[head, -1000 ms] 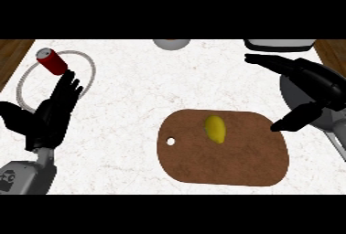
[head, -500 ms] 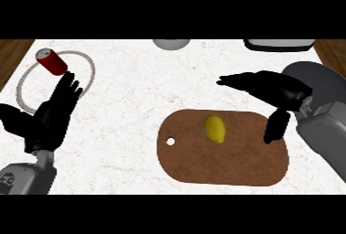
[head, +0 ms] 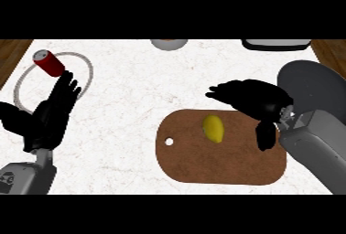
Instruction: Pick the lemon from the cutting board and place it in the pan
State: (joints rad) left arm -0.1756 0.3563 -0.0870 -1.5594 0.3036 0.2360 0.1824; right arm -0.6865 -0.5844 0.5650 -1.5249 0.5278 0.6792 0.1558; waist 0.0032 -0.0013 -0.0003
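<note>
Lying on the brown cutting board (head: 223,157) at the desk's (head: 169,82) near side, the lemon (head: 213,128) is untouched. Just above it hovers the right hand (head: 253,98), spread wide — the pan (head: 314,84) beyond, the left hand (head: 51,112) resting open.

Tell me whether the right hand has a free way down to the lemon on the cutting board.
Probably yes. The right hand hangs open just above and right of the lemon, which lies alone on the cutting board, with nothing between them.
</note>
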